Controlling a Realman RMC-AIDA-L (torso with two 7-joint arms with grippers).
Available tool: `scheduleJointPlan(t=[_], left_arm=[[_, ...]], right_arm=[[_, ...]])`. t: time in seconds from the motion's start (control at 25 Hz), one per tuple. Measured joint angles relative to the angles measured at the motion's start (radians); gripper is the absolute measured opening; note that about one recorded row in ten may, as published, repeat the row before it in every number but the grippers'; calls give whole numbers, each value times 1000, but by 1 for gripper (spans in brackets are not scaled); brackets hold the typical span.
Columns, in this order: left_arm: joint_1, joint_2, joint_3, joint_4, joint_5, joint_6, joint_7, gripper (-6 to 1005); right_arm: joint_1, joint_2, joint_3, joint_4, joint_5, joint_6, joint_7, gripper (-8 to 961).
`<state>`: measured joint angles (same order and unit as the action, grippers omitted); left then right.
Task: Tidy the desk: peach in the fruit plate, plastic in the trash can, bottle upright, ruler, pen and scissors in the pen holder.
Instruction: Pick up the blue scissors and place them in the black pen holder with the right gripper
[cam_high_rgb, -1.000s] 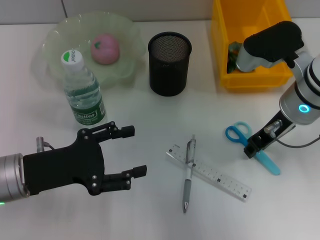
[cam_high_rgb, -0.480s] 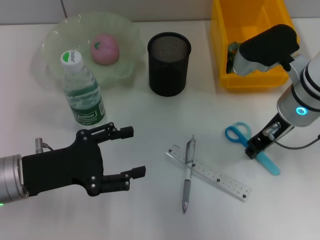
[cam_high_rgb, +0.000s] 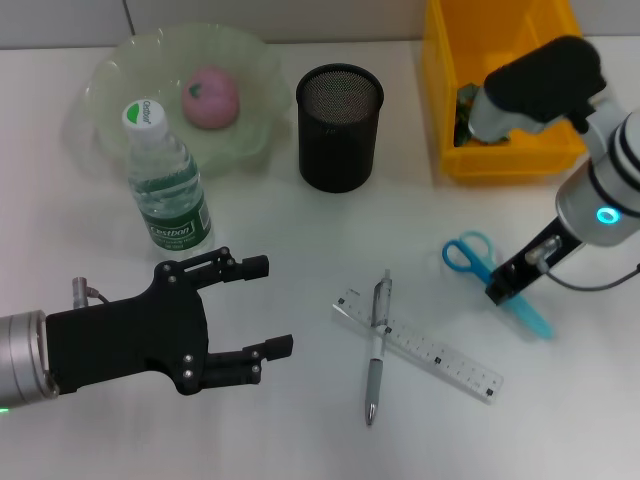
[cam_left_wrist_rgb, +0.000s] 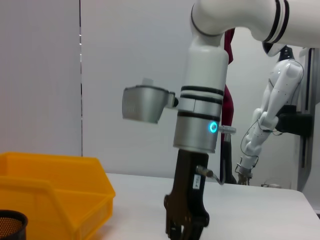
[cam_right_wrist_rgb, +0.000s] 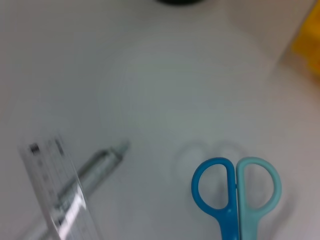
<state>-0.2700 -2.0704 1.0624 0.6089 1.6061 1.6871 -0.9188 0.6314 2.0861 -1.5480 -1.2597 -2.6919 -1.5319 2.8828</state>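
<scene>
While the right gripper (cam_high_rgb: 507, 287) is pinching the scissors (cam_high_rgb: 487, 273) near the yellow bin (cam_high_rgb: 500, 150), pen (cam_high_rgb: 376, 350) is lying across ruler (cam_high_rgb: 420, 345); left gripper (cam_high_rgb: 262, 305) is hanging open by the water bottle (cam_high_rgb: 165, 185).

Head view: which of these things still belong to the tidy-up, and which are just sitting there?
Job things:
- scissors, under the right pincer
- pen lying across the ruler
- pen holder
- bottle, already upright
- peach, already in the fruit plate
- yellow bin

Just there:
- left pincer, open, idle
- table
</scene>
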Motion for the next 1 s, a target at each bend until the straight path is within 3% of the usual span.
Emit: scheduleJointPlan(t=[0.12, 0.2, 0.24, 0.28, 0.32, 0.36, 0.4, 0.44, 0.56, 0.6, 0.64, 0.76, 0.8, 0.84, 0.96, 1.0], left_arm=[[0, 0, -1, 0, 0, 0, 2, 806], [0, 0, -1, 0, -3, 3, 8, 806], [0, 0, -1, 0, -3, 3, 8, 806], [1, 0, -2, 0, -4, 5, 8, 806], [1, 0, -2, 0, -4, 6, 9, 806], [2, -1, -2, 0, -4, 7, 9, 806], [3, -1, -3, 0, -5, 8, 9, 806], [3, -1, -3, 0, -5, 8, 9, 806], [3, -1, 0, -3, -5, 3, 10, 806], [3, 0, 0, -6, -5, 3, 10, 806], [2, 0, 1, -11, -5, 1, 12, 806], [-3, -1, 2, -22, -4, 1, 18, 806], [-3, 0, 2, -24, -4, 0, 23, 806], [-3, 0, 2, -24, -4, 0, 23, 806], [0, 0, 3, -24, -3, 0, 24, 805], [0, -1, 3, -25, -3, 0, 24, 805]], right_arm=[[-28, -2, 13, -95, 6, -7, -1, 218], [-93, -3, 63, -277, 42, -2, -23, 223], [-93, -3, 63, -277, 42, -2, -23, 225], [-159, -3, 101, -411, 103, 32, -61, 227], [-159, -3, 101, -411, 103, 32, -61, 229], [-209, -2, 119, -480, 160, 70, -96, 231], [-302, -1, 136, -567, 272, 170, -180, 233], [-302, -1, 136, -567, 272, 170, -180, 236], [-447, 0, 118, -568, 556, 426, -455, 242], [-504, -1, 87, -477, 838, 570, -728, 244], [-504, -1, 87, -477, 838, 570, -728, 247], [-486, -2, 71, -217, 1266, 641, -1197, 253], [-426, -2, 76, -7, 1519, 598, -1474, 255], [-426, -2, 76, -7, 1519, 598, -1474, 257], [-301, -6, 98, 325, 1790, 461, -1770, 264], [-193, -8, 149, 550, 1886, 396, -1882, 266]])
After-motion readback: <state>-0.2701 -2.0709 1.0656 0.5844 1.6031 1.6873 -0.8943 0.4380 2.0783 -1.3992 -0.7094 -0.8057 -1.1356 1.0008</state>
